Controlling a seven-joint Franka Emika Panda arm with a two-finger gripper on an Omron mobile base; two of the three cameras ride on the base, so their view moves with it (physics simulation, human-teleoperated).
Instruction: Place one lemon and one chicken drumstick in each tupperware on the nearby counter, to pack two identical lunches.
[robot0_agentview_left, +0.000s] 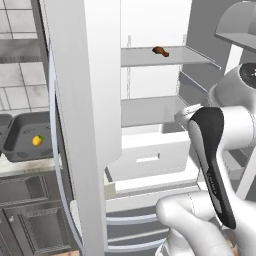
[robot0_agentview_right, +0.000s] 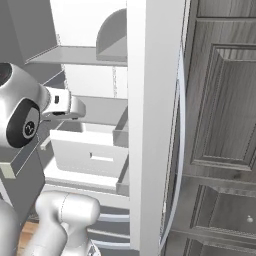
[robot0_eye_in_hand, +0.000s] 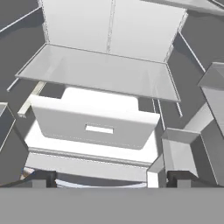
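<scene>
Open fridge is the landmark. Chicken drumstick (robot0_agentview_left: 160, 51) lies on the fridge's upper shelf (robot0_agentview_left: 150, 57), toward the middle, small reddish-brown piece, nothing touching it. Below that a second, bare glass shelf (robot0_eye_in_hand: 100, 72), and under it a white drawer (robot0_eye_in_hand: 94, 124) with a slot handle, pulled partly out.

Left of the fridge, past its open door (robot0_agentview_left: 85, 120), a dark grey tupperware (robot0_agentview_left: 22, 145) sits on the pale surface (robot0_agentview_left: 20, 167). One lemon (robot0_agentview_left: 37, 141) lies inside that tray, near its middle. The edge of a second tupperware (robot0_agentview_left: 4, 131) shows just left of the first, contents not visible. Dark panelled cabinets (robot0_agentview_left: 30, 215) under the surface.

Arm is raised in front of the fridge interior, hand at about the level of the lower shelf, aimed into the fridge. In the hand view the fingers (robot0_eye_in_hand: 41, 178) are spread wide, one tip at each side of the bottom edge, nothing between them; they point down at the drawer and the fridge floor. Gripper (robot0_eye_in_hand: 109, 180) is well below the drumstick's shelf, touching nothing.

Right of the fridge, tall dark wood-grain cabinet doors (robot0_agentview_right: 220, 100).
</scene>
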